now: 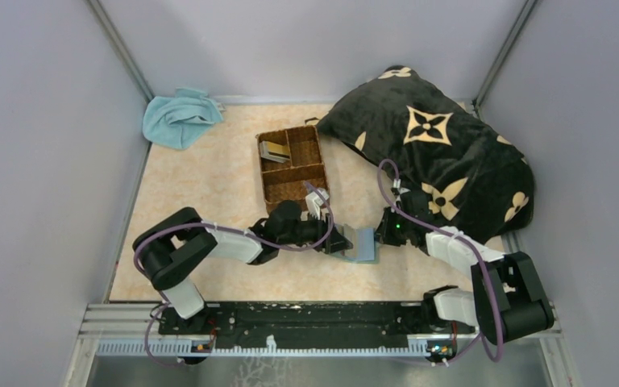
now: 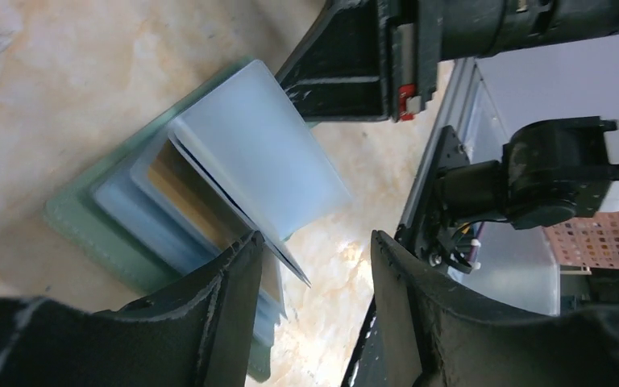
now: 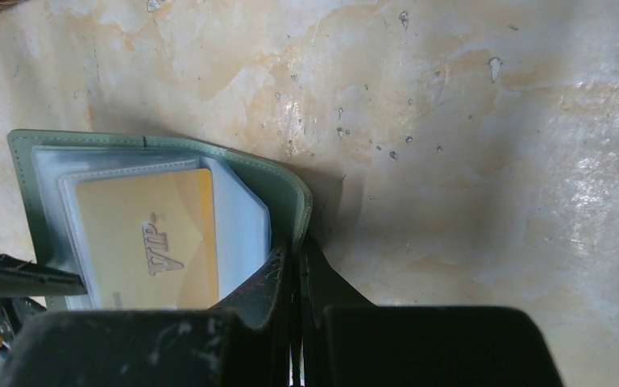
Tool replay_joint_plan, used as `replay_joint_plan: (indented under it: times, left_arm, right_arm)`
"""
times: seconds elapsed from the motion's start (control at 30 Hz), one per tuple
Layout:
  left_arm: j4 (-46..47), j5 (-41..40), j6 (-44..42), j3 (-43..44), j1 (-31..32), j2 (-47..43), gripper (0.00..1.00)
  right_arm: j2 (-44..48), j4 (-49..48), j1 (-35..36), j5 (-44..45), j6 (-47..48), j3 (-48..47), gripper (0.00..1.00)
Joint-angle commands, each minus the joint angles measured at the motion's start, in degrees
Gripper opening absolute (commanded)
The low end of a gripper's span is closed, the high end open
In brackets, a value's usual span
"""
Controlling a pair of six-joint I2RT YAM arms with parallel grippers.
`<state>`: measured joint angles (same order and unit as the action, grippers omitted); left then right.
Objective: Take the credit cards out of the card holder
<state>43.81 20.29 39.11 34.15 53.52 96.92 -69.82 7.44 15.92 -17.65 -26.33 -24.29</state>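
The card holder lies open on the table between both arms, its grey-green cover outside and pale blue pockets inside. A tan-gold credit card marked VIP sits in a pocket. My right gripper is shut on the cover's edge at the fold. In the left wrist view a pale blue flap stands raised, and a thin dark-edged card juts out beneath it. My left gripper is open, the card's corner between its fingers, close to the left finger. Two more cards lie in the basket.
A brown wicker three-part basket stands just behind the card holder. A black cushion with tan flowers fills the back right. A light-blue towel is bunched in the back left corner. Grey walls close in both sides.
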Motion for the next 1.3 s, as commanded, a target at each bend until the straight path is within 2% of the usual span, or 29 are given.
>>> replay_joint_plan:
  times: [0.0, 0.37, 0.43, 0.53, 0.6, 0.7, 0.73, 0.77, 0.83, 0.9, 1.0, 1.07, 1.17, 1.27]
  left_arm:
    - [5.04, 3.9, 2.08, 2.47, 0.37, 2.86, 0.59]
    - [2.68, 2.0, 1.05, 1.12, 0.37, 3.86, 0.59]
    - [2.68, 1.7, 1.22, 0.27, 0.36, 3.38, 0.59]
    - [2.36, 0.96, 1.1, -0.95, 0.32, 2.4, 0.58]
    - [1.9, 0.36, 0.91, -1.64, 0.28, 1.98, 0.56]
    - [1.14, -0.84, 0.92, -2.23, 0.3, 2.07, 0.47]
    - [0.98, -0.8, 0.93, -2.25, 0.33, 2.17, 0.4]
    - [0.87, -0.87, 0.97, -2.25, 0.3, 2.29, 0.34]
    - [0.92, -0.72, 1.05, -2.09, 0.32, 2.75, 0.29]
    - [0.96, -0.61, 1.06, -1.71, 0.27, 3.33, 0.18]
    - [1.03, -0.19, 1.03, -1.02, 0.33, 4.4, 0.15]
    - [1.11, 0.06, 1.12, -0.64, 0.31, 4.94, 0.15]
    - [1.27, 0.36, 1.39, -0.57, 0.28, 5.04, 0.15]
    - [0.98, 0.0, 1.53, -1.27, 0.36, 3.9, 0.15]
  right_arm:
    - [-0.19, -1.99, -0.02, -0.73, 0.43, 0.58, 0.0]
    - [3.72, 0.17, -0.09, 2.54, 0.15, 0.11, 0.0]
    - [5.48, 1.1, -0.09, 3.88, -0.1, -0.13, 0.1]
    - [8.86, 3.13, -0.06, 6.47, -0.53, -0.93, 0.36]
    - [10.83, 5.45, -0.06, 7.98, -0.53, -2.26, 0.42]
    - [13.83, 8.77, -0.04, 9.8, -0.16, -4.6, 0.43]
    - [14.64, 9.75, -0.04, 9.83, -0.01, -5.45, 0.43]
    - [15.52, 10.19, -0.03, 9.27, 0.18, -6.1, 0.38]
    - [17.04, 11.21, 0.03, 8.24, 0.39, -7.68, 0.23]
    - [18.08, 12.05, 0.85, 7.58, 0.38, -9.23, 0.11]
    - [19.0, 11.83, 4.67, 7.73, -0.44, -10.89, 0.01]
    - [18.14, 9.13, 7.55, 6.31, -2.02, -9.87, 0.0]
    - [14.04, 0.72, 7.72, 0.8, -5.5, -4.89, 0.0]
    - [10.77, -6.21, 7.72, -0.88, -7.41, 0.05, 0.0]
